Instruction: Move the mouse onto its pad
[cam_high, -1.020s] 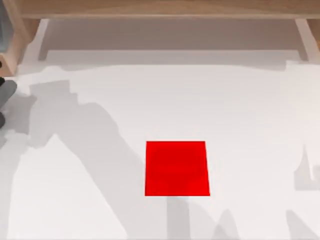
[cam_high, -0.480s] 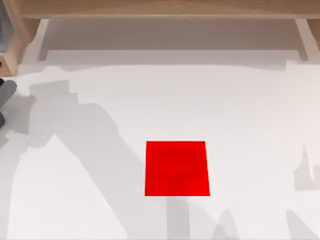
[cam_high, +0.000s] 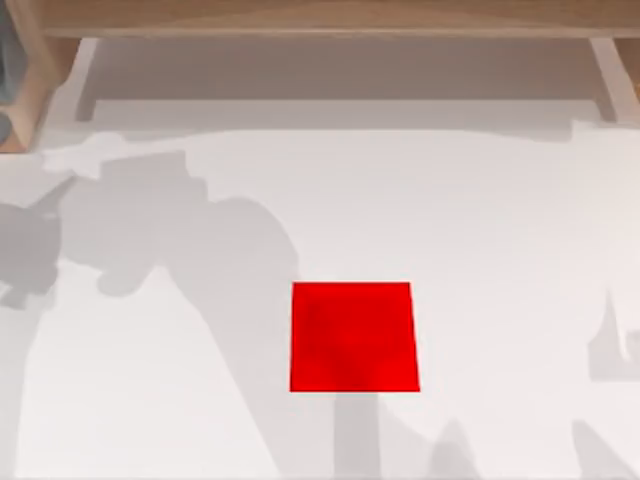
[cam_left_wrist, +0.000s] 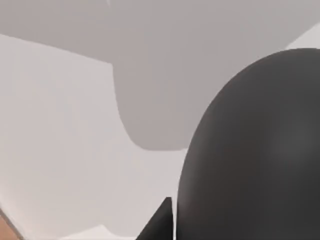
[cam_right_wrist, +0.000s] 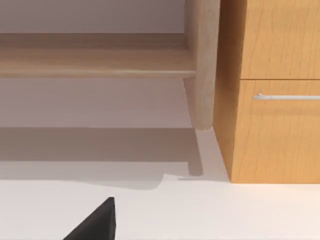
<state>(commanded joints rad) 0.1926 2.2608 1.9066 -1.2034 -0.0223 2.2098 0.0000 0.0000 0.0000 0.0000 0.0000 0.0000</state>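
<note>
The pad (cam_high: 353, 336) is a flat bright red square lying bare on the white table, slightly below the middle of the top view. The mouse (cam_left_wrist: 255, 155) is a dark rounded body very close to the left wrist camera, raised off the table, with a broad, sharp-edged arm shadow on the surface beneath. My left gripper (cam_left_wrist: 165, 231) is shut on the mouse; one black fingertip (cam_left_wrist: 159, 226) shows beside it. A black part of my right gripper (cam_right_wrist: 95, 222) hangs over the white table, facing the wooden furniture.
A wooden shelf (cam_high: 320, 20) runs along the table's far edge, with posts at its far left (cam_high: 25, 100) and far right. A wooden drawer cabinet (cam_right_wrist: 272, 90) with a metal handle stands ahead of the right wrist. Broad arm shadows cross the table's left half.
The dark shape at the top view's left edge has left the frame. The left arm's shadow has spread rightward, toward the pad. The pad has not moved.
</note>
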